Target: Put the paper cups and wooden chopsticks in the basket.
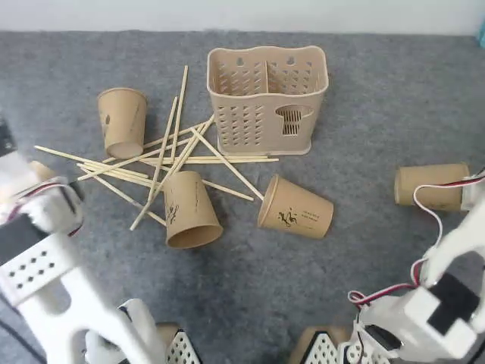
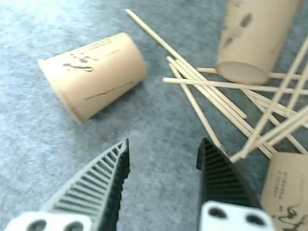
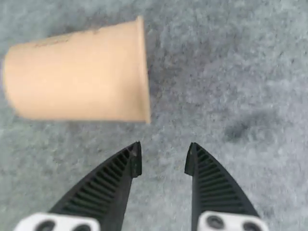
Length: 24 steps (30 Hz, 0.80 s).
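Note:
A beige slotted basket [image 1: 265, 98] stands upright at the back middle. Wooden chopsticks [image 1: 163, 155] lie scattered to its left and front. One paper cup [image 1: 123, 121] lies on its side at the left. Two cups lie on their sides in front, one [image 1: 189, 208] on the sticks and one [image 1: 295, 208] beside them. A further cup [image 1: 432, 186] lies at the far right. My left gripper [image 2: 165, 147] is open above the mat, with a lying cup [image 2: 94, 74] and chopsticks [image 2: 216, 101] just beyond it. My right gripper [image 3: 164, 149] is open, a short way from the side of a lying cup [image 3: 77, 72].
A grey mat [image 1: 364, 114] covers the table. The left arm [image 1: 45, 250] fills the front left corner, and the right arm [image 1: 447, 288] with its cables stands at the front right. A tan object [image 1: 39, 171] peeks out beside the left arm.

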{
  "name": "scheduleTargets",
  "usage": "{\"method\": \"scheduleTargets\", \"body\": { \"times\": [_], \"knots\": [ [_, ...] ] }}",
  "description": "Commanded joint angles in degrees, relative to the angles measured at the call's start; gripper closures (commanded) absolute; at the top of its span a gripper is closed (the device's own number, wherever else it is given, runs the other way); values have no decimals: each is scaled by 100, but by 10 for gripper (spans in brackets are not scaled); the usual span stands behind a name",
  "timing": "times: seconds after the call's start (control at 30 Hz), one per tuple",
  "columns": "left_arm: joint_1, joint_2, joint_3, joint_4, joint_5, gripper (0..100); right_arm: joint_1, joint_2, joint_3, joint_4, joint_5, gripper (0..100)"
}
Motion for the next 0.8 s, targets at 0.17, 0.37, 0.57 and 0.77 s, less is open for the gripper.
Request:
{"method": "scheduleTargets", "body": {
  "times": [0.17,0.37,0.57,0.77],
  "knots": [
    [-422,-176,-321,9,-53,779,-321,435,-53,-699,325,832],
    [-413,-176,-277,-114,-26,779,-620,347,-53,-708,334,836],
    [-475,-176,-277,-255,-18,780,-646,-391,-18,-462,325,837],
    [-1257,-176,-277,-607,44,779,-303,-1182,-18,-22,299,877]
  ]
}}
